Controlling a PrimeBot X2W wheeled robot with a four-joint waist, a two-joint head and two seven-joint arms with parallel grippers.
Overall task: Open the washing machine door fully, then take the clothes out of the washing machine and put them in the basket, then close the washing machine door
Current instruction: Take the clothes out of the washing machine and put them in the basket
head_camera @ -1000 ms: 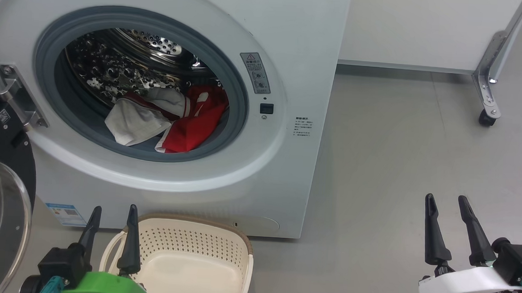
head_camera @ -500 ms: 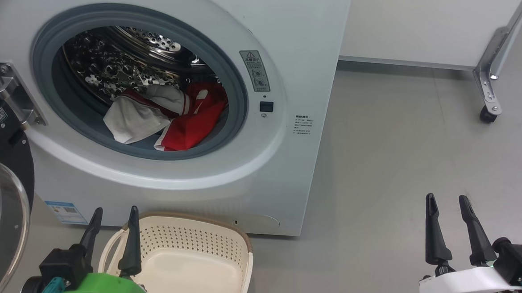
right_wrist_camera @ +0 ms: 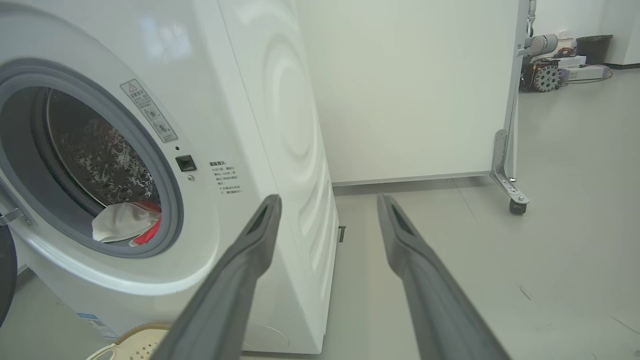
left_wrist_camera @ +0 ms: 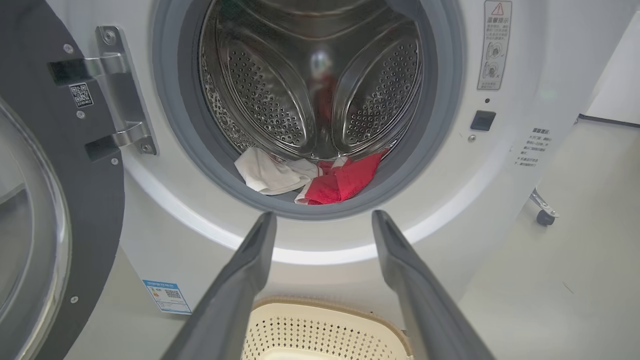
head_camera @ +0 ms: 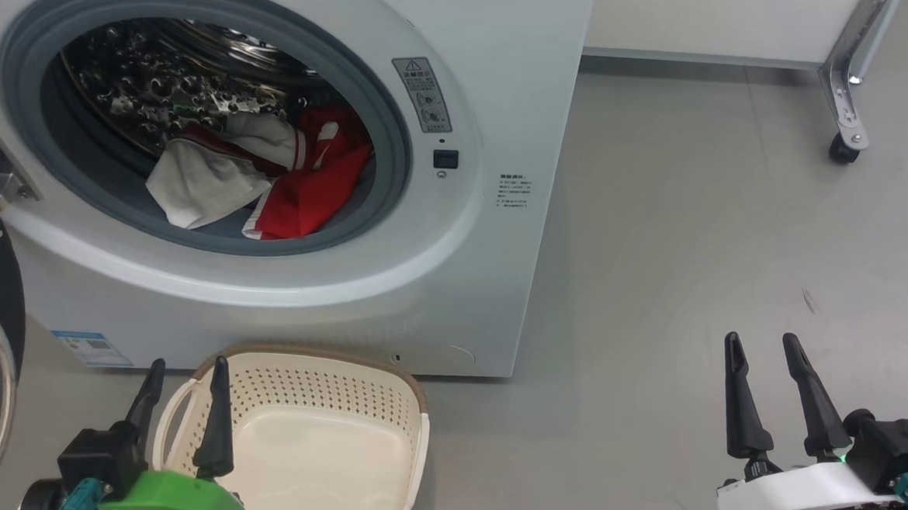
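Washing machine, clothes and basket, seen from the head and both wrists. The washing machine (head_camera: 511,56) stands at the far left on a grey floor (head_camera: 697,221). Its door (left_wrist_camera: 95,200) is swung wide to the left on a metal hinge (left_wrist_camera: 120,90), and its black rim and clear glass bowl show at the left edge.

The clothes (head_camera: 302,193) lie at the bottom of the steel drum (left_wrist_camera: 260,80), at its near lip against the grey rubber ring (head_camera: 397,151). A pale piece (head_camera: 193,183) lies on the left and touches the red fabric with white trim on the right.

The basket (head_camera: 316,357) sits on the floor just in front of the machine, below the opening. A blue label (head_camera: 92,347) is at the machine's lower left corner.

The left gripper (head_camera: 189,362) hangs near the basket's left side. Its two dark fingers are spread apart, grip nothing and point toward the opening. The right gripper (head_camera: 760,338) is at the near right over bare floor, well apart from the machine. Its fingers are likewise spread and hold nothing.

At the far right a caster (head_camera: 842,147) on a metal leg stands below a white panel (right_wrist_camera: 410,90).
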